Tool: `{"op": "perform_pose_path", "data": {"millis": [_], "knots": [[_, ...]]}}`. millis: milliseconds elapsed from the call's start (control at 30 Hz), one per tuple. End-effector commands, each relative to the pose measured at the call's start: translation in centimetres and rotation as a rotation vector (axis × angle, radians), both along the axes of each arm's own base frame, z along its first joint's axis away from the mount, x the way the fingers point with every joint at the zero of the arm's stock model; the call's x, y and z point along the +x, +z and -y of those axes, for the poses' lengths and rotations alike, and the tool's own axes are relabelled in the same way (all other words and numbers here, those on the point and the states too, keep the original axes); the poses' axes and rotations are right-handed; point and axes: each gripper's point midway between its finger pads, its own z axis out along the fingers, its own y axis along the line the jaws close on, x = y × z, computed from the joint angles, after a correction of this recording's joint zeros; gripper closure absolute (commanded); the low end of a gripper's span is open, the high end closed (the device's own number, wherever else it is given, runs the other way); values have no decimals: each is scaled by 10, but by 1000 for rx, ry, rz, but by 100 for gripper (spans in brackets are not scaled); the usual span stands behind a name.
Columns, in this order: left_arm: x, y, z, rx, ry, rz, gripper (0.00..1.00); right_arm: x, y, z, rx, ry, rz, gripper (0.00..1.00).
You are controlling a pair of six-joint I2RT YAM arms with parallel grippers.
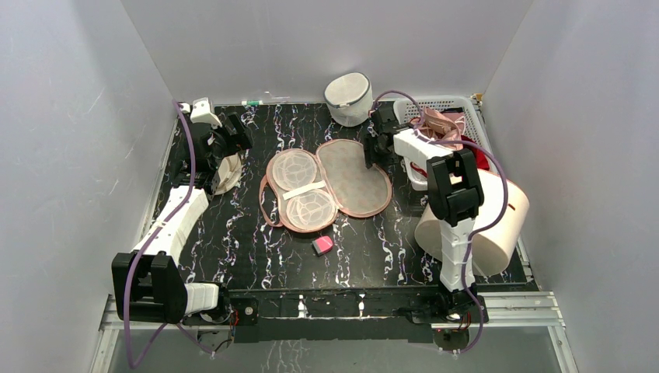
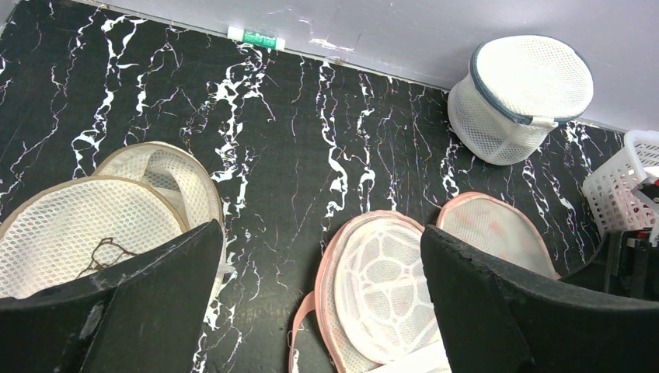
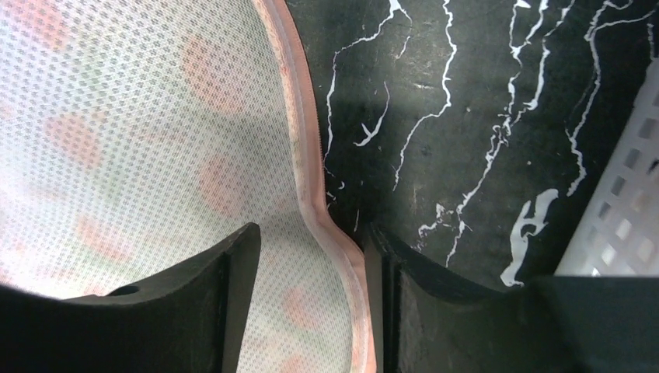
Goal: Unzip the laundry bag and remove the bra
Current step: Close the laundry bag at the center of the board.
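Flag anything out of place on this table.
The white mesh bag stands upright at the back, and a big white cylinder lies on its side by the right edge. The laundry bag is splayed open flat mid-table.

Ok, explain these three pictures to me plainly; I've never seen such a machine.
Two robot arms stand side by side. One picture looks down from above; the others come from a camera on each wrist. On the table lie the laundry bag, unzipped and spread open, a white mesh bag, and a white basket where the pink bra seems to lie. The left arm has its jaws wide open, empty. The right arm holds its jaws open astride the bag's zip edge.
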Motion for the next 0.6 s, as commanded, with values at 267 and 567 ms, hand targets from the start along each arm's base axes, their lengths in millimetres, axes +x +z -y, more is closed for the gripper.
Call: {"op": "perform_pose_path", "data": {"millis": [267, 567], "knots": [[2, 11, 3, -4, -16, 35, 2, 6, -7, -10, 28, 27, 12, 69], [2, 11, 3, -6, -20, 34, 2, 9, 31, -14, 32, 20, 93, 89]]}}
